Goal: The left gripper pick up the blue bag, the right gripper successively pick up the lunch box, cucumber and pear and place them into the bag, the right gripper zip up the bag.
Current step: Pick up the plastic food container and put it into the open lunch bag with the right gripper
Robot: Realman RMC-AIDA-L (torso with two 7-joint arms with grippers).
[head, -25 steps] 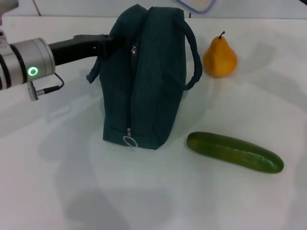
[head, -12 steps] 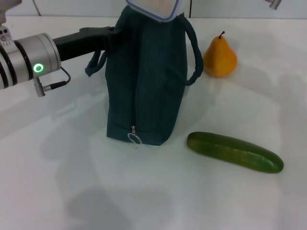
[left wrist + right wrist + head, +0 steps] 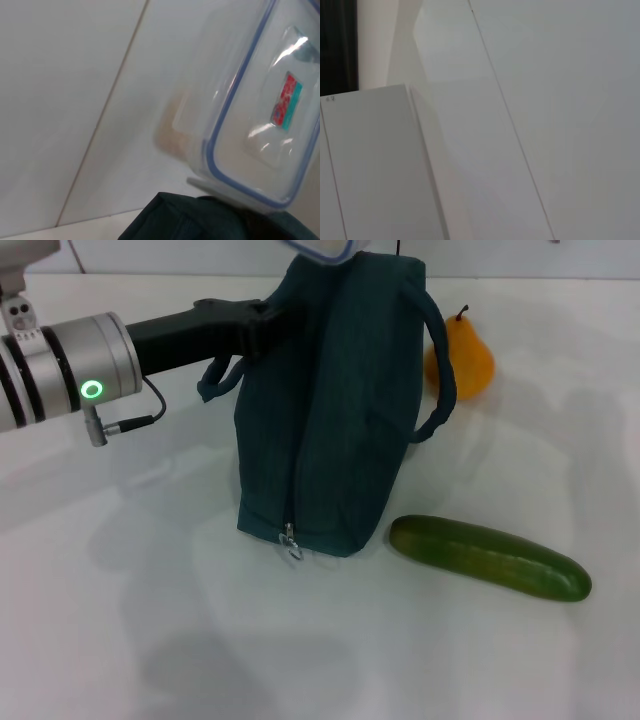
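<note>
The blue bag [image 3: 335, 410] stands upright on the white table, its zipper pull [image 3: 291, 542] low on the near end. My left gripper [image 3: 268, 322], reaching in from the left on its silver wrist [image 3: 75, 380], is shut on the bag's upper left edge. A corner of the clear lunch box [image 3: 322, 248] shows just above the bag's mouth. In the left wrist view the lunch box [image 3: 250, 125] hangs tilted over the bag's top edge [image 3: 200, 222], and what holds it is hidden. The pear [image 3: 472, 358] sits behind the bag's right handle. The cucumber [image 3: 488, 557] lies to the bag's front right. My right gripper is out of view.
The white table [image 3: 150, 620] reaches to the front and to the left of the bag. The right wrist view holds only pale wall panels [image 3: 520, 125] and a dark strip [image 3: 337, 45].
My left gripper and the bag have shifted right, and the bag's handle now covers part of the pear. The lunch box has come from the back right to above the bag's mouth.
</note>
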